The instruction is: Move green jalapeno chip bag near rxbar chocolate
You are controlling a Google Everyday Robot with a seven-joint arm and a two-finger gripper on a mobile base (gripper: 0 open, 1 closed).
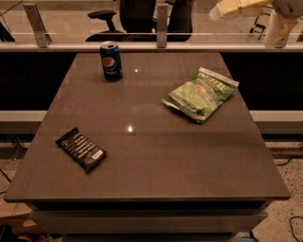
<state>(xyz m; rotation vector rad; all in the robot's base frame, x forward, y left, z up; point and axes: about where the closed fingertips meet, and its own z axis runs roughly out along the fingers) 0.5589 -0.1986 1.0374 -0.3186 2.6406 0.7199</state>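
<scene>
The green jalapeno chip bag [200,92] lies flat on the right half of the dark table [156,156], towards the back. The rxbar chocolate [81,149], a flat black wrapper with white text, lies near the table's front left. My gripper [253,14], a cream-coloured part of the arm, hangs high at the top right of the view. It is above and behind the chip bag, well clear of it and of the table. It holds nothing that I can see.
A blue Pepsi can [111,60] stands upright at the table's back left. A rail with metal posts [162,19] runs behind the table, and office chairs [137,16] stand beyond it. Bare floor shows at the right [289,165].
</scene>
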